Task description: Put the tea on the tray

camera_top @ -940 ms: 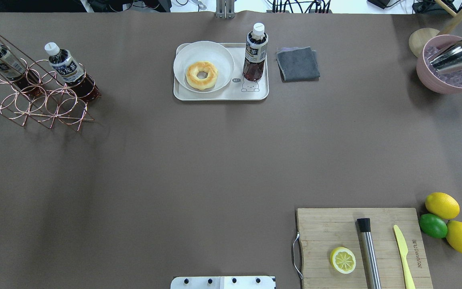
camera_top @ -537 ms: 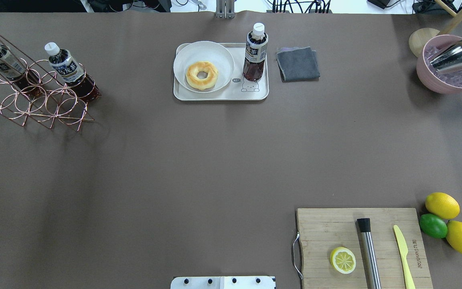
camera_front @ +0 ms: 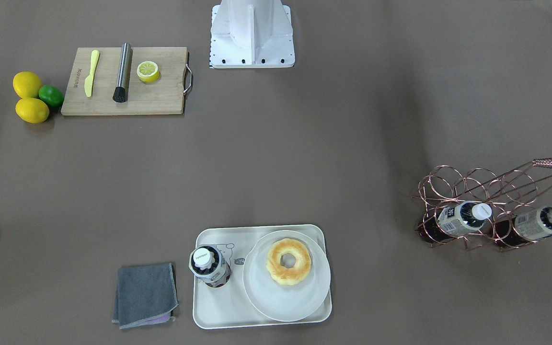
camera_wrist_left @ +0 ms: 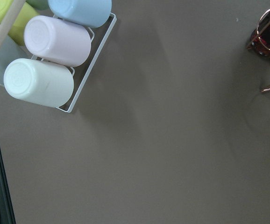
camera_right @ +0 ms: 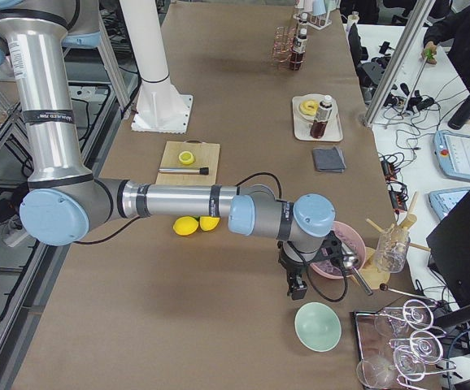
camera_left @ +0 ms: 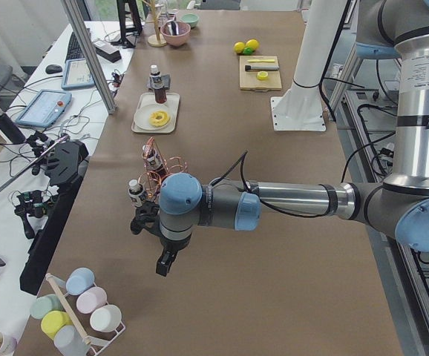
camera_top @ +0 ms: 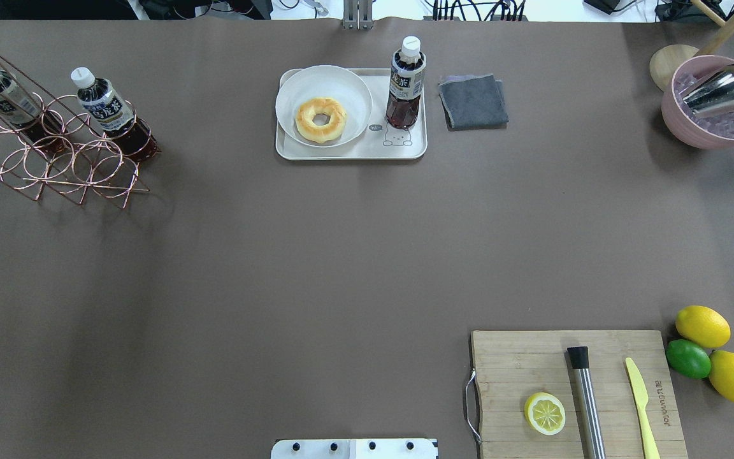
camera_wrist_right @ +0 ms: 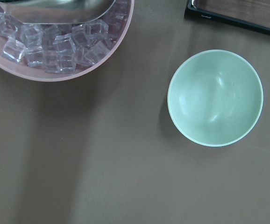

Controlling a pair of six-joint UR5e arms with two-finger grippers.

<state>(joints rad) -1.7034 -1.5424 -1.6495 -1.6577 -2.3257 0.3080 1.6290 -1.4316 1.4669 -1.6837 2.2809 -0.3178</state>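
Note:
One tea bottle point(camera_top: 405, 83) stands upright on the right part of the cream tray point(camera_top: 354, 154), just behind the bear drawing; it also shows in the front-facing view point(camera_front: 207, 268) on the tray point(camera_front: 218, 309). Two more tea bottles point(camera_top: 109, 111) point(camera_top: 4, 95) lean in a copper wire rack point(camera_top: 55, 166) at the far left. My left gripper point(camera_left: 166, 263) hangs past the rack near the table's left end. My right gripper point(camera_right: 293, 286) hangs near the right end. Both show only in the side views, so I cannot tell whether they are open or shut.
A round plate point(camera_top: 348, 83) with a doughnut point(camera_top: 320, 119) fills the tray's left. A grey cloth point(camera_top: 473, 101) lies to its right. A cutting board point(camera_top: 520, 363) with half lemon, muddler and knife, a pink ice bowl point(camera_top: 717, 105), a green bowl point(camera_wrist_right: 215, 97) and a cup rack point(camera_wrist_left: 46, 60) stand around.

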